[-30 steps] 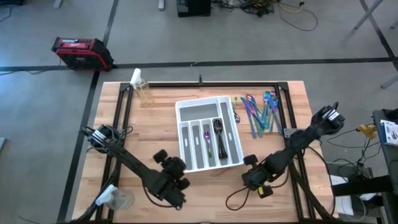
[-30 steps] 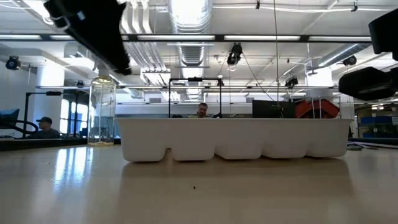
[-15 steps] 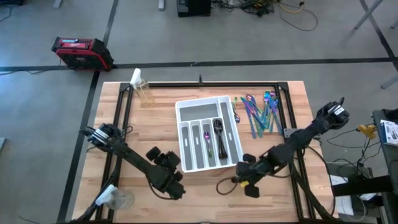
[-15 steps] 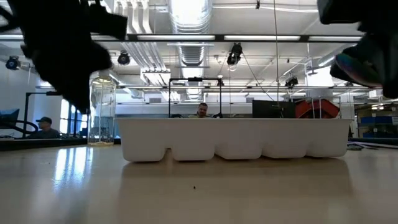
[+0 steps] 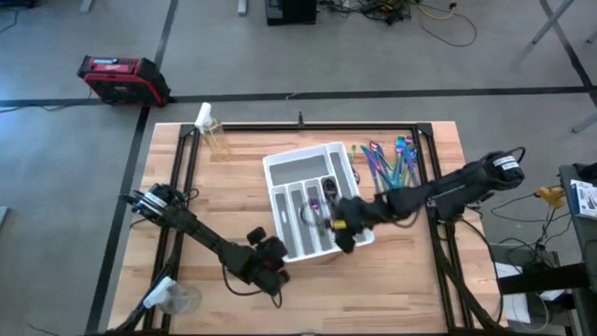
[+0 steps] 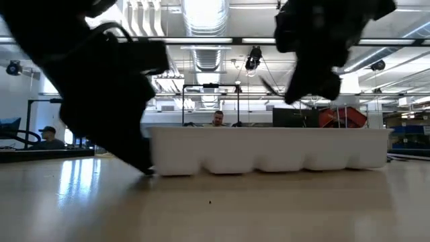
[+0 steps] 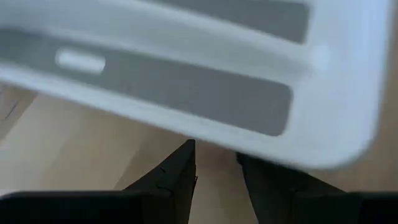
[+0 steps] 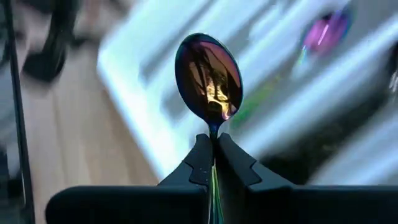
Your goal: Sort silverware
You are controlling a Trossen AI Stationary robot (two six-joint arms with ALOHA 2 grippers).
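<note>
Right gripper [image 8: 213, 163]: jaws pinched tight on the neck of an iridescent spoon [image 8: 209, 76], whose bowl stands out ahead of the fingertips with the handle running back between them. In the high view the right gripper [image 5: 341, 224] hangs over the near right part of the white tray [image 5: 277, 168], so the spoon's long axis looks roughly in line with the arm, pointing across the tray towards the desk's left edge. The tray's slots run from the near edge towards the far edge, somewhat tilted. Judgement: the spoon lies across the slots rather than along them, so the drop would call for a wrist turn or a release that lets it swing into line.

Tray contents: a dark piece [image 5: 328, 187] and a purple-tinted piece [image 5: 312, 199] lie in the slots; which compartment the held spoon sits above cannot be told.

Unsorted silverware [image 5: 392, 166] lies in a fan on the desk just right of the tray, towards the far right corner, with handles pointing mostly near to far.

Left gripper [image 7: 214, 167]: jaws a little apart, holding nothing, low at the desk with the tray's left wall just ahead. In the high view the left gripper [image 5: 270, 269] sits by the tray's near left corner. The right arm is plainly nearer the loose pieces.
</note>
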